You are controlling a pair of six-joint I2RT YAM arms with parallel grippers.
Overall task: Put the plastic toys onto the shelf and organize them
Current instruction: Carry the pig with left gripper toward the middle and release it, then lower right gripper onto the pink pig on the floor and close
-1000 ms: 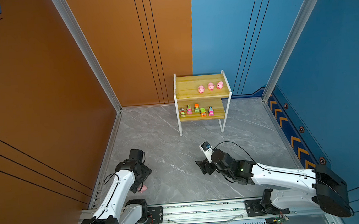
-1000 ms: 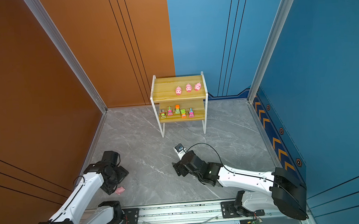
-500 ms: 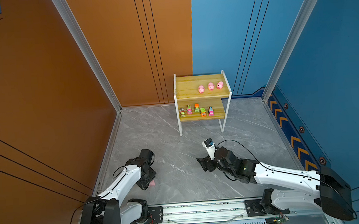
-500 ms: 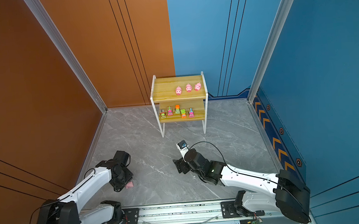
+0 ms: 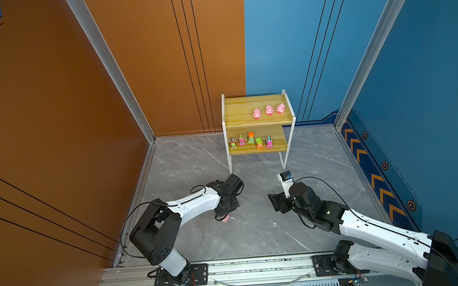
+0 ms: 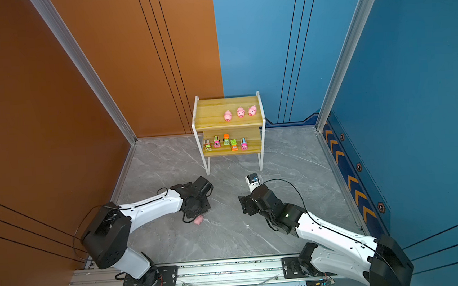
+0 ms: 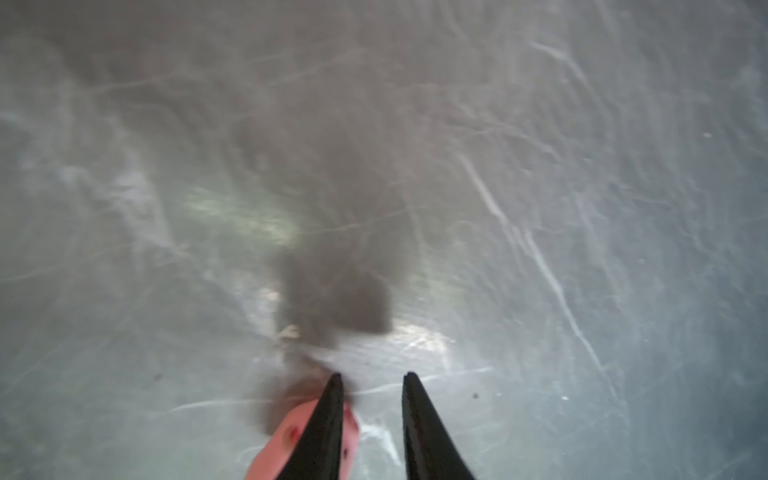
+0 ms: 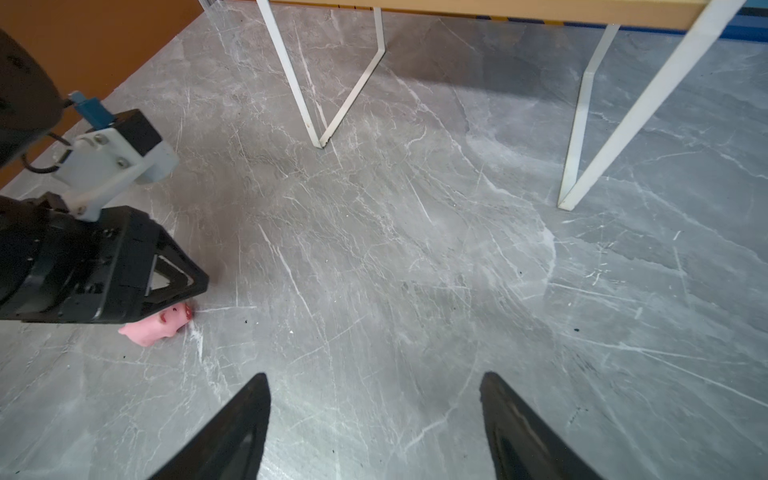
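Observation:
A pink pig (image 5: 225, 218) (image 6: 198, 220) lies on the grey floor at the tip of my left gripper (image 5: 223, 214) (image 6: 195, 216). In the left wrist view that gripper (image 7: 370, 376) is slightly open, with bare floor between the jaws. The pig (image 7: 286, 440) sits under and outside one finger. The right wrist view shows the pig (image 8: 156, 326) on its side below the left gripper's (image 8: 195, 286) tip. My right gripper (image 8: 374, 382) (image 5: 273, 202) hangs open and empty over the floor. The shelf (image 5: 236, 112) carries three pigs (image 5: 269, 110) on top and several trucks (image 5: 251, 138) below.
The shelf's white legs (image 8: 582, 166) stand on the floor just beyond my right gripper. An orange wall (image 5: 56, 133) bounds the left side and a blue wall (image 5: 426, 107) the right. The arms' mounting rail (image 5: 258, 268) runs along the front edge.
My left gripper has gone from wide open to slightly open and swept right, away from the orange wall; the pig shifted right along with it. The right gripper crept slightly toward the shelf.

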